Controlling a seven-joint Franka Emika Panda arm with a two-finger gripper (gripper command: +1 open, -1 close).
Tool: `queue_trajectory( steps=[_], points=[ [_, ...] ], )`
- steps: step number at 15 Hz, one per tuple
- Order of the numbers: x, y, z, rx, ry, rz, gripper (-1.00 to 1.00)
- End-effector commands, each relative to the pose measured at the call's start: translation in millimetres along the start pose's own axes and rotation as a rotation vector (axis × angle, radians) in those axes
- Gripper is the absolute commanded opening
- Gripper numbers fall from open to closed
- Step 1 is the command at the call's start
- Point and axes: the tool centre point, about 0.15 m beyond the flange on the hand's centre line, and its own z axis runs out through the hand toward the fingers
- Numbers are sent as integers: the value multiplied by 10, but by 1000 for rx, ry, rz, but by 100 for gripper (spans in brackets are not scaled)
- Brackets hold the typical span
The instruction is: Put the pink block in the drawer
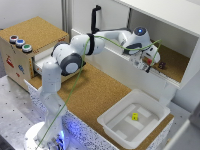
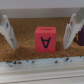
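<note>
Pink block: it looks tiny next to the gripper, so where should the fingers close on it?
Grip the pink block across its two flat side faces, coming straight on as the gripper now points. It sits square and upright on the cork between the open fingers, lettered face toward the wrist view.

We see a cork-covered table (image 1: 100, 92) at center frame, a white shelf (image 1: 165, 20) at upper right, grey walls behind.
</note>
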Motion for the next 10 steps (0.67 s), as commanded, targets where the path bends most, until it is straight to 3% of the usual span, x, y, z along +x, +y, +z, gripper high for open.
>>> queue_trajectory(
  steps=[1,10],
  points=[
    [131,5,197,43,74,16,-100],
    [-22,-33,-51,53,97,5,-100]
  ],
)
